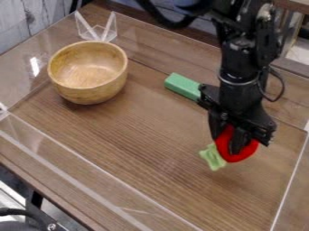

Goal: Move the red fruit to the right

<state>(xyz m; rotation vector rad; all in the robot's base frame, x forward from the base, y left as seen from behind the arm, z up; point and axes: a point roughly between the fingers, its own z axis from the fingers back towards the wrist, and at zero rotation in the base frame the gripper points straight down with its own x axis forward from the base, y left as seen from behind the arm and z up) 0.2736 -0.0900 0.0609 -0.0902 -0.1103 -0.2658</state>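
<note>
We find the hand (239, 144) pointing straight down over the right part of the bench (121, 144), its jaws clenched on the fruit (243, 151). The fruit sits between the fingers, low over the wood, with its pale green leaf piece sticking out toward the lower left, close to the bench surface; whether it touches we cannot tell. The red body is largely hidden by the fingers, so we can read no clear long axis for it; the stem-to-body line runs roughly from lower left to upper right in the view. The green block (183, 86) lies apart, up and to the left of the hand, and the bowl (87, 71) stands well apart at the far left. We judge the carry to the right to be nearly complete and the placing step to be in hand. The next move calls for setting the fruit down, releasing it, and lifting straight up so the leaf does not catch.
</note>
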